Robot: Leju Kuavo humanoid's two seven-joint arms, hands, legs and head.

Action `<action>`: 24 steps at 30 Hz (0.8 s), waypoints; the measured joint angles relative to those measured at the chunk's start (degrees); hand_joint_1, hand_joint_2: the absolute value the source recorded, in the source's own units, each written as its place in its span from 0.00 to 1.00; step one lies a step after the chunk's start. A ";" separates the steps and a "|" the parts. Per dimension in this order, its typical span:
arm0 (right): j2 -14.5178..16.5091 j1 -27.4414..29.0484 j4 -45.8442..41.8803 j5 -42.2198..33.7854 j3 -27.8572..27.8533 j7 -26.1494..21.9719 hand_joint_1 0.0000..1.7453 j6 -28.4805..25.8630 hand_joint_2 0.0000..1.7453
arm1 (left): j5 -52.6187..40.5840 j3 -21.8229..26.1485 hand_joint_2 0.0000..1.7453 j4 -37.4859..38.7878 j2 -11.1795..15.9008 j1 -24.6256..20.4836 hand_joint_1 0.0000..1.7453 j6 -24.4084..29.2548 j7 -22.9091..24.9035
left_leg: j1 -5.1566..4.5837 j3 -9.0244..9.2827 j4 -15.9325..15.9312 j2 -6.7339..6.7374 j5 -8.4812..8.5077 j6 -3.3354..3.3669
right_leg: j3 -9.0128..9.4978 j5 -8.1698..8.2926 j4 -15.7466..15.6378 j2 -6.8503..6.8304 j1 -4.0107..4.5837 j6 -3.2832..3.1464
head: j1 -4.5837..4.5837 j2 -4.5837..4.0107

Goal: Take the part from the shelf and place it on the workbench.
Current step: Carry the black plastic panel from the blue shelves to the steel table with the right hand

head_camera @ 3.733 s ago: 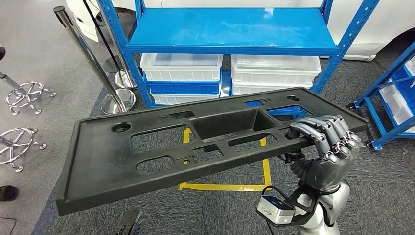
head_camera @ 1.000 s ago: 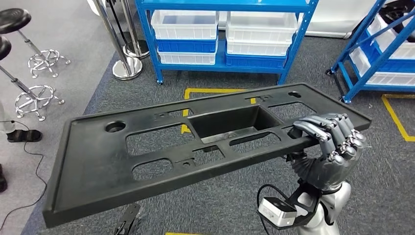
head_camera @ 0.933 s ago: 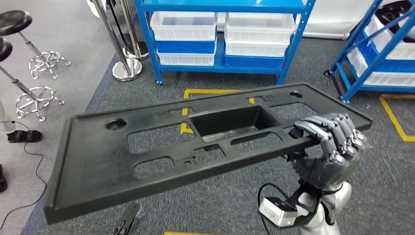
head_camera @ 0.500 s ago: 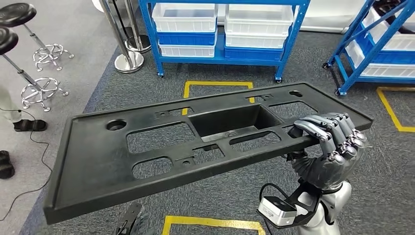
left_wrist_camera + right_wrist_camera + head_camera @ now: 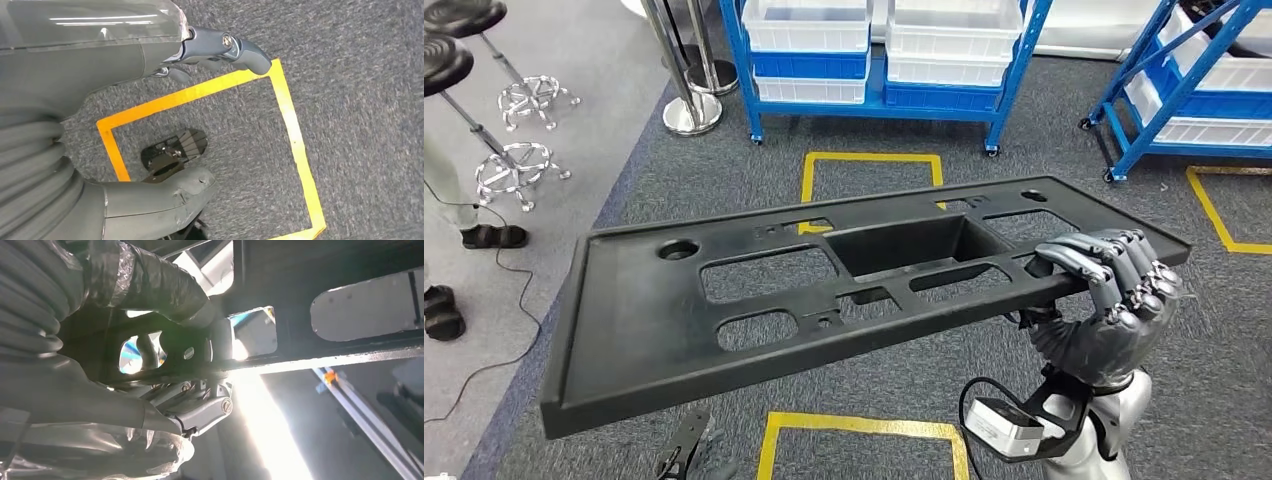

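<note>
A long black plastic part (image 5: 754,300) with several cut-outs and a sunken middle pocket hangs level in front of me, above the carpet. My right hand (image 5: 1114,300) grips its near edge close to the right end, fingers curled over the rim. From below, the right wrist view shows that right hand (image 5: 150,355) wrapped around a bar of the part (image 5: 320,280). My left hand (image 5: 75,75) hangs over the floor with its fingers (image 5: 235,47) and thumb apart and nothing between them.
A blue shelf with white bins (image 5: 874,50) stands far ahead, and a second blue rack (image 5: 1184,90) is at the right. Steel post bases (image 5: 689,110), stools (image 5: 514,160) and a person's feet (image 5: 484,235) are at the left. Yellow tape squares (image 5: 869,160) mark the carpet.
The whole picture has shifted: the camera has backed away and the blue shelf lies farther off. The part stays in my right hand's grip as before.
</note>
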 joint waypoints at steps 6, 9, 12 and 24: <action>-0.77 -0.01 -0.81 -0.78 0.00 0.15 1.00 0.01 1.00 | 0.01 -0.45 1.00 -0.01 0.01 -0.08 0.00 0.39 -0.31 | 0.37 -2.89 6.70 -0.31 -4.48 -1.88 | 0.21 -0.34 -2.55 2.19 -0.21 -2.21 | -0.03 0.00; -0.98 -0.02 -0.96 -0.86 -0.06 0.13 1.00 0.01 1.00 | 0.28 -0.75 1.00 -0.01 -0.04 -0.09 0.00 0.48 -0.41 | 0.61 -5.95 15.74 -0.83 -8.39 -2.12 | -0.45 0.19 -2.36 3.60 0.00 -2.41 | -0.02 0.00; -1.20 -0.10 -1.35 -0.89 -0.39 -0.12 1.00 0.01 1.00 | 0.67 -0.98 1.00 -0.01 -0.04 -0.22 0.00 0.63 -0.62 | 0.47 -2.04 9.71 -2.03 -4.11 -1.08 | -0.67 0.37 -2.09 5.35 0.21 -2.35 | -0.02 0.00; -1.62 -0.51 -3.42 -0.78 -2.02 -0.73 1.00 -0.05 1.00 | 1.45 -1.31 1.00 -0.07 -0.04 -0.68 0.00 1.03 -1.33 | 0.53 4.98 -3.87 0.09 -0.79 0.87 | -8.53 -4.39 10.16 2.62 -0.81 0.81 | -0.01 0.00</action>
